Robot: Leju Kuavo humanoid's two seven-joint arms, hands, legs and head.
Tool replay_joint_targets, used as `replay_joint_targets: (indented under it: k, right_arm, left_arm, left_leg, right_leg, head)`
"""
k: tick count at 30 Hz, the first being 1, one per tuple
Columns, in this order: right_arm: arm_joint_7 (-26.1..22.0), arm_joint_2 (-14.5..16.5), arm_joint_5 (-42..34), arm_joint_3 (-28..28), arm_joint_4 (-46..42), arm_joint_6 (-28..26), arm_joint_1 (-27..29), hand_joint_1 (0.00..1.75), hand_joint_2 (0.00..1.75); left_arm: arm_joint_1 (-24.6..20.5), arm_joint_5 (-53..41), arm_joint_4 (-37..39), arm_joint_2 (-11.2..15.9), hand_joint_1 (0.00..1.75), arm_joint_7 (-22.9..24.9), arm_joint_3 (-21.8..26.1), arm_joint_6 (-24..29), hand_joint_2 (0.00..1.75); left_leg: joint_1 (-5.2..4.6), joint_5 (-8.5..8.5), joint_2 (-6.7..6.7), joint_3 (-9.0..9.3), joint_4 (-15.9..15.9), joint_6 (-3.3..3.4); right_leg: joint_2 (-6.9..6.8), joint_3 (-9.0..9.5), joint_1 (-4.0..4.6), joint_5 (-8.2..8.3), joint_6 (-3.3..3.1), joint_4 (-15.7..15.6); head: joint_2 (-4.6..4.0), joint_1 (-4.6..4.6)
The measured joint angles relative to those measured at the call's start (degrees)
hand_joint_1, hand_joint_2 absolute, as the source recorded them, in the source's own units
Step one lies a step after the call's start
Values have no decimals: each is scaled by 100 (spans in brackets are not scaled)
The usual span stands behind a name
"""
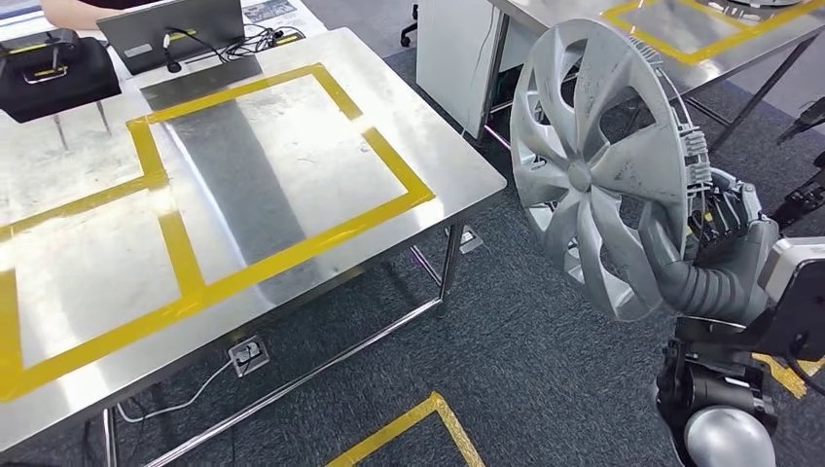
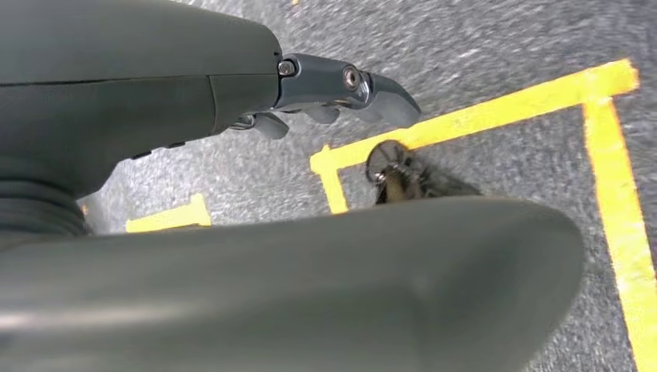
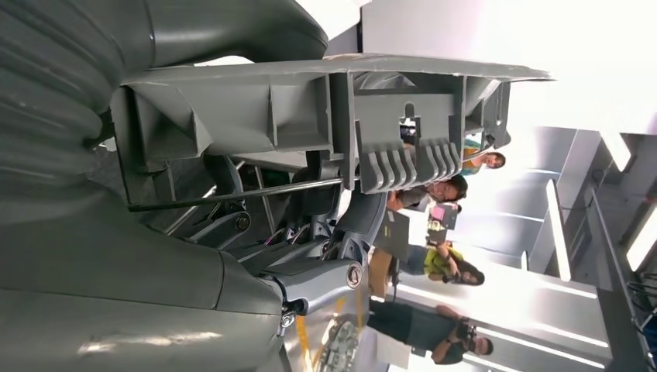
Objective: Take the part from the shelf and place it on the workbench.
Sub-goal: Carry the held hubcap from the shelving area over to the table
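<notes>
The part is a silver wheel cover [image 1: 593, 165] with curved spokes, held upright on edge at the right, off the workbench's right corner. My right hand [image 1: 715, 248] grips its rim, thumb lying over the cover's front face and fingers behind the rim. The right wrist view shows the cover's ribbed grey back and clips [image 3: 349, 116] pressed against that hand [image 3: 232, 263]. The steel workbench [image 1: 443, 146], marked with yellow tape rectangles, fills the left half. My left hand [image 2: 256, 101] hangs over the carpet, fingers loosely curled around nothing.
A black case [image 1: 53, 68] and a laptop with cables [image 1: 175, 34] sit at the workbench's far edge. A second taped table [image 1: 720, 29] stands at the back right. Grey carpet with yellow floor tape [image 1: 413, 428] lies below. Several people [image 3: 442, 256] stand in the background.
</notes>
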Motion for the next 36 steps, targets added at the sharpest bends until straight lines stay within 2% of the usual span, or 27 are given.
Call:
replay_joint_targets:
  k: [2, 3, 4, 5, 6, 7, 9, 10, 11, 14, 16, 18, 19, 20, 21, 22, 24, 25, 26, 27, 29, 30, 32, 33, 34, 35, 36]
  right_arm:
    - [2, 3, 2, 0, -1, 4, -6, 175, 175]
    - [6, 4, 3, 1, -1, 9, -8, 175, 175]
    - [13, 4, 3, 2, 2, 15, -9, 175, 175]
    - [22, 4, 3, 3, 7, 24, -8, 175, 175]
    - [33, 5, 3, 7, 12, 32, -7, 175, 175]
    - [41, 6, 3, 10, 15, 36, -7, 175, 175]
    - [48, 8, 8, 16, 16, 41, -10, 175, 175]
    - [56, 9, 21, 16, 16, 43, -17, 175, 175]
    - [65, 9, 45, 16, 16, 45, -26, 175, 175]
    - [118, 13, 177, 20, 17, 64, -63, 175, 175]
    - [178, 15, 342, 30, 33, 93, -100, 175, 175]
    - [244, 22, 564, 53, 77, 130, -165, 175, 175]
    - [274, 30, 680, 72, 110, 149, -203, 175, 175]
    - [302, 40, 778, 92, 148, 166, -234, 175, 175]
    - [326, 53, 851, 114, 186, 178, -259, 175, 175]
    - [344, 65, 899, 135, 220, 185, -278, 175, 175]
    - [363, 85, 933, 177, 265, 190, -323, 175, 175]
    - [368, 96, 938, 197, 279, 191, -351, 175, 175]
    - [370, 106, 943, 218, 291, 192, -385, 175, 175]
    - [373, 117, 947, 237, 305, 193, -413, 175, 175]
    - [381, 135, 966, 273, 335, 198, -448, 175, 175]
    - [388, 150, 980, 290, 352, 205, -457, 175, 175]
    - [399, 177, 1014, 311, 385, 219, -485, 175, 175]
    - [403, 190, 1025, 318, 403, 226, -498, 175, 175]
    - [404, 198, 1034, 323, 421, 232, -507, 175, 175]
    - [407, 207, 1038, 329, 441, 237, -511, 175, 175]
    - [410, 216, 1040, 339, 461, 241, -510, 175, 175]
  left_arm:
    - [-9, 0, 0, -1, 0, -1, -3, 0, 0]
    - [-15, 0, 0, 1, 0, -1, -3, -2, 0]
    - [-18, -1, 0, 2, 0, -2, -4, -4, 0]
    - [-13, -1, 0, 2, 0, -2, -4, -7, 0]
    - [-7, -2, 1, 3, 0, -4, -5, -9, 0]
    - [-3, -2, 1, 4, 0, -7, -6, -10, 0]
    - [-12, -2, 2, 8, 0, -16, -6, -11, 0]
    - [-22, -3, 1, 8, 0, -22, -6, -14, 0]
    - [-29, -4, 1, 8, 0, -27, -7, -19, 0]
    - [-17, -16, 2, 7, 0, -33, -9, -33, 0]
    - [-13, -40, 2, 7, 0, -23, -15, -42, 0]
    - [-30, -74, 2, 5, 0, 5, -30, -48, 0]
    - [-39, -88, 1, 3, 0, 18, -39, -51, 0]
    - [-44, -100, 1, -1, 0, 30, -49, -55, 0]
    - [-45, -107, 0, -5, 0, 36, -57, -57, 0]
    - [-45, -110, 0, -9, 0, 37, -68, -57, 0]
    - [-49, -113, -1, -16, 0, 38, -86, -56, 0]
    - [-57, -113, -2, -20, 0, 37, -93, -56, 0]
    - [-64, -114, -3, -24, 0, 37, -97, -57, 0]
    - [-68, -114, -4, -28, 0, 38, -102, -57, 0]
    - [-63, -114, -4, -27, 0, 43, -112, -58, 0]
    - [-56, -115, -4, -26, 0, 45, -119, -58, 0]
    - [-55, -117, -4, -24, 0, 50, -131, -58, 0]
    - [-59, -119, -4, -25, 0, 51, -136, -58, 0]
    - [-66, -120, -4, -26, 0, 54, -138, -59, 0]
    - [-71, -121, -4, -26, 0, 56, -139, -60, 0]
    - [-72, -122, -4, -26, 0, 62, -140, -60, 0]
  left_leg:
    - [-7, -250, 268, -229, 443, -35]
    - [0, -416, 373, -394, 798, -54]
    - [10, -543, 424, -557, 1141, -72]
    - [19, -591, 451, -658, 1357, -89]
    - [27, -543, 469, -657, 1371, -103]
    - [35, -408, 495, -541, 1172, -112]
    - [29, -129, 618, -127, 445, -111]
    - [19, -58, 665, 46, 155, -88]
    - [5, -44, 688, 140, -4, -59]
    - [-5, -29, 583, 146, -42, 52]
    - [19, 6, 503, 139, -60, 117]
    - [23, 30, 418, 121, -64, 162]
    - [15, 37, 371, 109, -61, 177]
    - [7, 41, 321, 101, -55, 183]
    - [2, 43, 265, 96, -47, 186]
    - [-1, 44, 207, 96, -38, 187]
    - [0, 48, 95, 93, -25, 179]
    - [-2, 57, 46, 74, -17, 163]
    - [3, 73, 3, 43, -14, 136]
    - [15, 95, -37, 9, -17, 100]
    - [35, 135, -99, -37, -36, 20]
    - [31, 124, -49, -65, -22, -11]
    - [16, -65, 200, -231, 282, -53]
    - [15, -227, 336, -390, 599, -69]
    - [22, -389, 411, -563, 973, -84]
    - [29, -492, 444, -710, 1288, -98]
    - [35, -503, 458, -778, 1440, -109]
  right_leg:
    - [-121, 49, -21, 30, -18, -88]
    - [-174, 55, -18, 28, -30, -96]
    - [-230, 52, -17, 24, -36, -93]
    - [-284, 49, -17, 20, -37, -88]
    - [-332, 46, -19, 14, -34, -79]
    - [-377, 44, -23, 6, -23, -64]
    - [-459, 38, -19, -28, 28, -6]
    - [-495, 30, -9, -47, 62, 31]
    - [-529, 20, 1, -58, 97, 59]
    - [-602, -7, -6, -60, 196, 87]
    - [-475, -123, -29, -218, 261, 306]
    - [-294, -420, -43, -553, 295, 952]
    - [-254, -595, -44, -702, 297, 1342]
    - [-236, -725, -43, -773, 292, 1626]
    - [-224, -767, -41, -738, 279, 1715]
    - [-210, -708, -38, -606, 257, 1586]
    - [-89, -374, -37, -238, 189, 860]
    - [-2, -206, -37, -127, 155, 520]
    - [64, -89, -33, -83, 129, 285]
    - [102, -39, -25, -99, 112, 185]
    - [30, -3, -17, -85, 81, 103]
    - [-19, 17, -25, -61, 58, 56]
    - [-127, 58, -48, -18, 5, -32]
    - [-177, 65, -42, -12, -11, -44]
    - [-228, 62, -37, -11, -23, -44]
    - [-281, 57, -33, -13, -24, -40]
    - [-333, 55, -33, -16, -22, -35]
  head:
    - [0, -73]
    - [0, -108]
    - [0, -132]
    - [0, -146]
    - [0, -162]
    - [0, -180]
    - [0, -230]
    - [0, -251]
    - [0, -261]
    - [0, -241]
    - [0, -204]
    - [0, -129]
    - [0, -93]
    - [0, -72]
    - [0, -58]
    - [0, -40]
    - [0, -1]
    - [0, 10]
    - [0, 20]
    - [0, 22]
    - [0, 30]
    - [0, 25]
    - [0, -32]
    - [0, -73]
    - [0, -112]
    - [0, -133]
    - [0, -153]
